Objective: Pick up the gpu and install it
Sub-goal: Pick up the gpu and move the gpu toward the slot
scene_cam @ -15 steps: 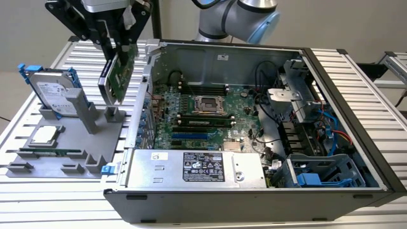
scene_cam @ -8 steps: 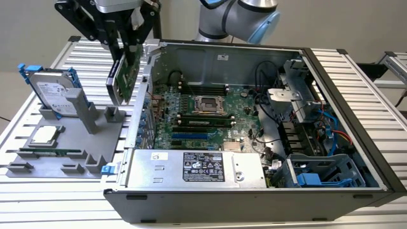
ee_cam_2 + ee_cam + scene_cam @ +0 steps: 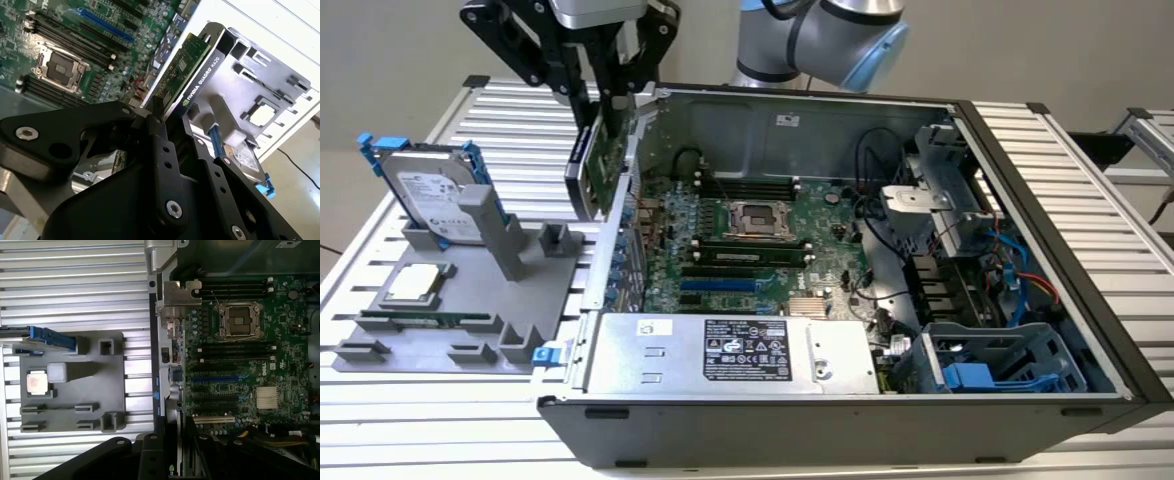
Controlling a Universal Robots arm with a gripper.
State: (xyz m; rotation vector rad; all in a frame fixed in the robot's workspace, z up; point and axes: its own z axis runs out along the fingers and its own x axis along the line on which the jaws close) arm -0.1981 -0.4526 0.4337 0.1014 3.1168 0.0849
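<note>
Already we have the pick done: the black two-fingered gripper (image 3: 172,117) is clamped on the flat green gpu card with a black cooler (image 3: 187,60), held on edge over the open black computer case (image 3: 854,425), at its wall nearest the grey holder tray (image 3: 467,297). Seating is left, and the green motherboard (image 3: 747,240) has bare expansion slots (image 3: 720,283). The tray holds a silver hard drive (image 3: 434,195), a square processor chip (image 3: 414,285) and a narrow memory stick (image 3: 427,320).
</note>
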